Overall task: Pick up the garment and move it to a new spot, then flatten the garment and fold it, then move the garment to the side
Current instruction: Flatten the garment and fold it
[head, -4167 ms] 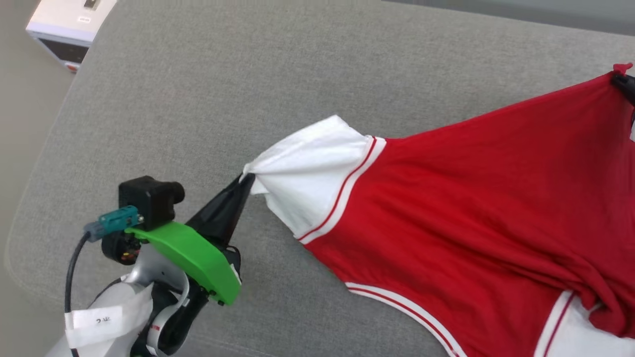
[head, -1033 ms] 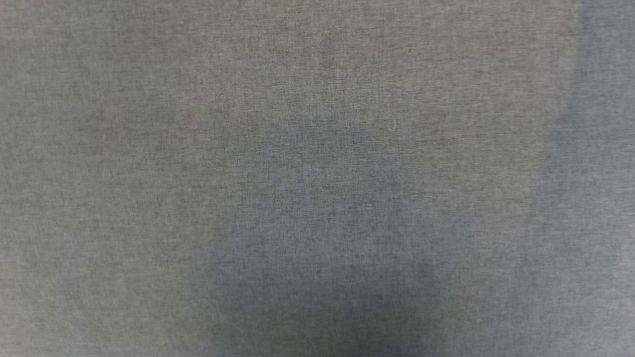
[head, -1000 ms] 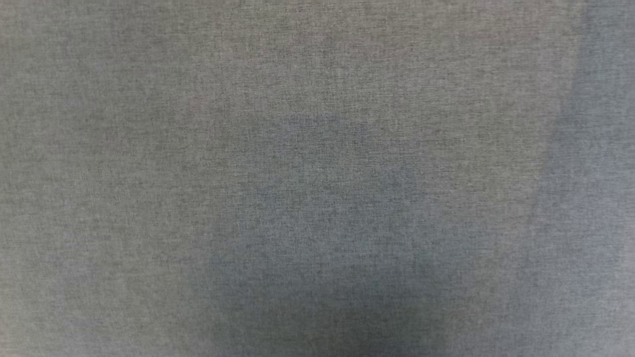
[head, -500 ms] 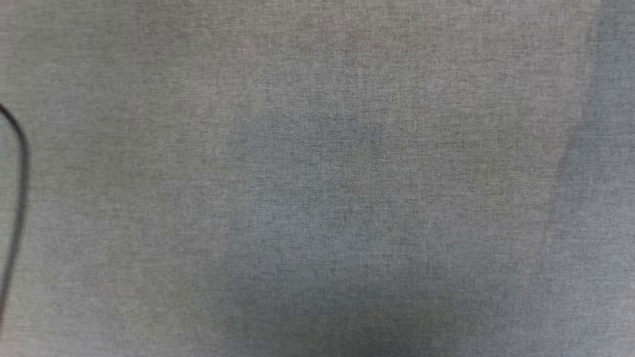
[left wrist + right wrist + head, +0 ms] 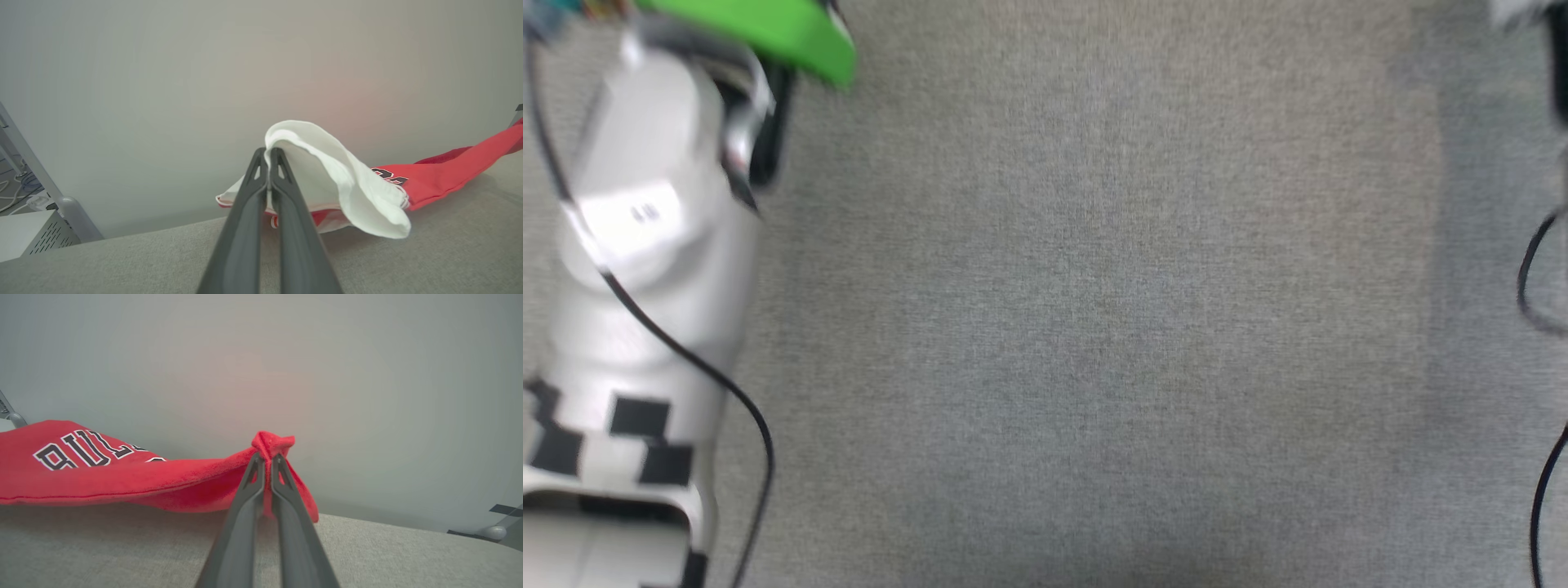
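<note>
The garment (image 5: pixel 445 177) is a red jersey with a white sleeve (image 5: pixel 347 179). My left gripper (image 5: pixel 269 153) is shut on the edge of that sleeve. The sleeve droops to the right of the fingers, just above the grey cushion (image 5: pixel 408 265). In the right wrist view the garment (image 5: pixel 102 477) stretches away to the left with black white-outlined lettering showing. My right gripper (image 5: pixel 267 457) is shut on a bunched red corner of it. The cloth hangs low between the two grippers, close over the cushion. My pale left forearm (image 5: pixel 645 245) is at the left of the head view.
The grey cushion (image 5: pixel 1094 327) spreads across the head view, with a black cable (image 5: pixel 1531 278) at its right edge. A plain pale wall stands behind the cushion. A white perforated cabinet (image 5: pixel 28 232) and a metal post (image 5: pixel 24 163) lie off the cushion's left end.
The head camera has shifted: my left forearm and a cable at the right edge have come into its picture. Both grips on the garment look unchanged.
</note>
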Controlling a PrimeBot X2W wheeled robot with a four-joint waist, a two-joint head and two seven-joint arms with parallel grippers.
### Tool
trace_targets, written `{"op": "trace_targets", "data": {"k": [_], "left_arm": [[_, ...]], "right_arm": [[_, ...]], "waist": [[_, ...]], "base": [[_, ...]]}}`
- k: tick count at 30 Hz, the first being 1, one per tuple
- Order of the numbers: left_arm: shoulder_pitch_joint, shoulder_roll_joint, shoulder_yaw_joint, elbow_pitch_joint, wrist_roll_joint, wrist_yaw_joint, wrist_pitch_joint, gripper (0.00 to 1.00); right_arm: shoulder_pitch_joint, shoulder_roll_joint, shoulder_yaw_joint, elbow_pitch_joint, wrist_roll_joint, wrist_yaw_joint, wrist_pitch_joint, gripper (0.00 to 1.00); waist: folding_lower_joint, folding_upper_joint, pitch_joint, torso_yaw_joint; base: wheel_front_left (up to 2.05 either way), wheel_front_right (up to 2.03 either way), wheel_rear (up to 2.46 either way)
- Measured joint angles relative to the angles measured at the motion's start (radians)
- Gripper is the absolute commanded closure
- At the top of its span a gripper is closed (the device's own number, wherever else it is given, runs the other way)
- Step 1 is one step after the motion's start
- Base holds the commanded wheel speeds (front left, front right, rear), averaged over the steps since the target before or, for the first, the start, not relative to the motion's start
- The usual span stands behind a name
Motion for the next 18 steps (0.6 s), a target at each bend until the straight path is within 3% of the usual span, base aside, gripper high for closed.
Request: {"op": "trace_targets", "data": {"k": [9,18], "left_arm": [[0.328,-0.015,-0.034,-0.010,-0.059,0.000,0.000,1.00],[0.575,0.018,-0.153,0.017,-0.092,0.000,0.000,1.00]], "right_arm": [[0.314,-0.019,0.068,-0.001,0.148,0.000,0.000,1.00],[0.558,-0.032,0.089,0.016,0.309,0.000,0.000,1.00]], "waist": [[0.0000,0.0000,-0.159,0.008],[0.0000,0.0000,-0.318,0.019]], "base": [[0.00,0.00,0.00],[0.00,0.00,0.00]]}}
